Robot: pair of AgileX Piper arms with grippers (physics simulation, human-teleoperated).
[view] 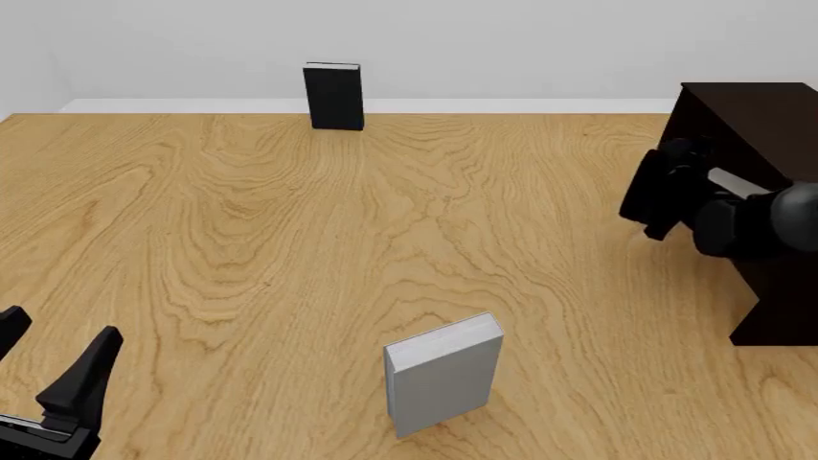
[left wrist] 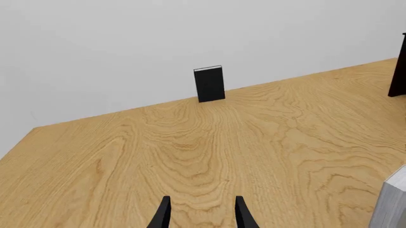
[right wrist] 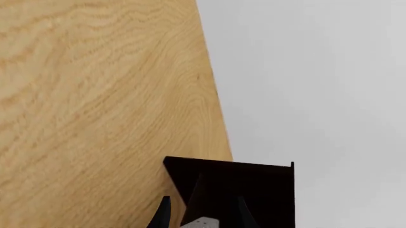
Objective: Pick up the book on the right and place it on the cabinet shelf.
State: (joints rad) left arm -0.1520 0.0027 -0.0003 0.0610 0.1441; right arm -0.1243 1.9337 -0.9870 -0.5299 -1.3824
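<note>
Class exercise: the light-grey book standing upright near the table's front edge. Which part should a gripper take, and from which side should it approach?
Probably from above: the grey book stands upright, top edge free, so close the fingers across its thin width near the top.

No text, label or number is readable.

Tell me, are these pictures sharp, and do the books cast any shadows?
Front view: sharp, evenly lit, no glare; the grey book and black book cast no clear shadow on the table. Left wrist view: equally crisp. Right wrist view: tilted, the cabinet a flat dark block.
</note>
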